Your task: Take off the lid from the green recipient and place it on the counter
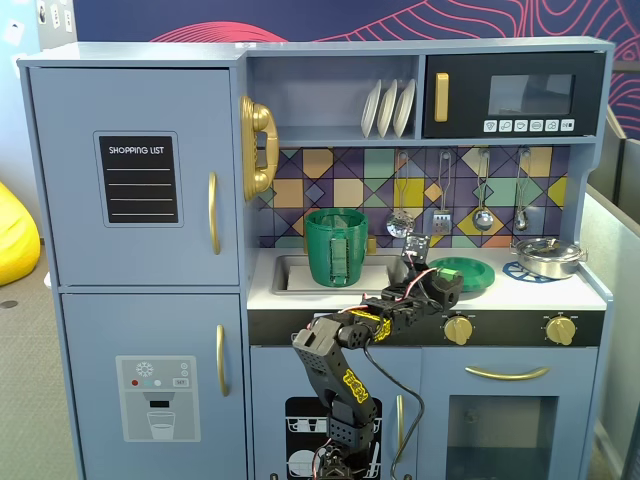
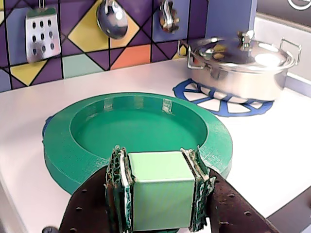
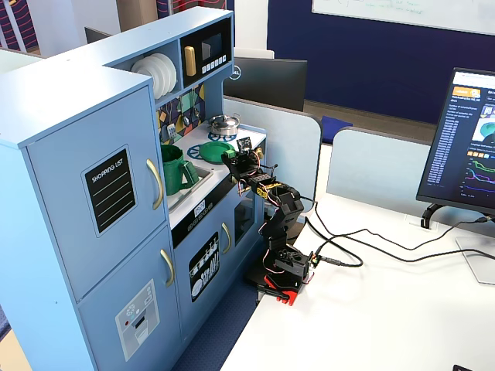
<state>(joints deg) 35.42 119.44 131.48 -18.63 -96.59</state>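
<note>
The green lid (image 2: 138, 128) lies flat on the white counter (image 2: 272, 145), hollow side up, over the left burner; it also shows in both fixed views (image 1: 468, 272) (image 3: 216, 151). The tall green recipient (image 1: 337, 247) stands in the sink with its top open, left of the lid (image 3: 176, 171). My gripper (image 2: 162, 162) reaches in from the front at the lid's near rim (image 1: 445, 284). Its jaws are shut on a pale green cube (image 2: 163, 187), with the pads against both of its sides. I cannot tell whether the cube is joined to the lid.
A silver pot with lid (image 2: 243, 63) sits on the right blue-and-white burner ring (image 2: 214, 104), close behind and right of the green lid (image 1: 548, 257). Spoons and a spatula (image 2: 41, 31) hang on the tiled back wall. The counter's front edge has gold knobs (image 1: 458, 328).
</note>
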